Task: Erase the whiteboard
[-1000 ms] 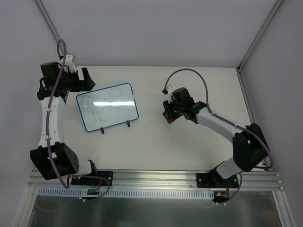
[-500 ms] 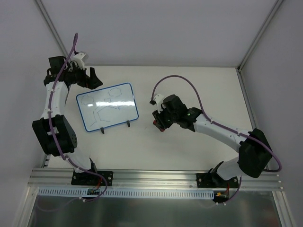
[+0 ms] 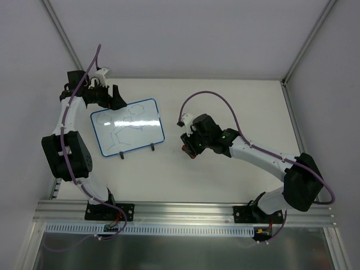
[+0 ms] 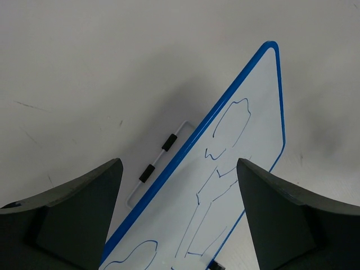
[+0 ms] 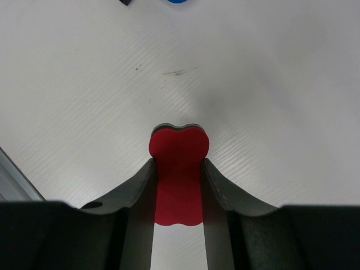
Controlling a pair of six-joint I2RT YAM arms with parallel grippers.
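The whiteboard (image 3: 127,127), white with a thin blue rim and thin dark line drawings, stands tilted on two black feet at the table's left. In the left wrist view it (image 4: 225,191) fills the lower middle. My left gripper (image 3: 114,97) is open just above the left part of the board's far edge, touching nothing. My right gripper (image 3: 190,146) is shut on the red eraser (image 5: 178,169), held low over the table to the right of the board. The eraser shows as a red patch (image 3: 193,154) at the fingertips in the top view.
A thin white wire stand with two black sleeves (image 4: 158,157) lies behind the board. The table's right edge (image 3: 289,121) and a metal rail (image 3: 185,211) at the near edge bound the area.
My left gripper has swung right and down toward the left part of the board's far edge. My right gripper has carried the eraser left toward the board.
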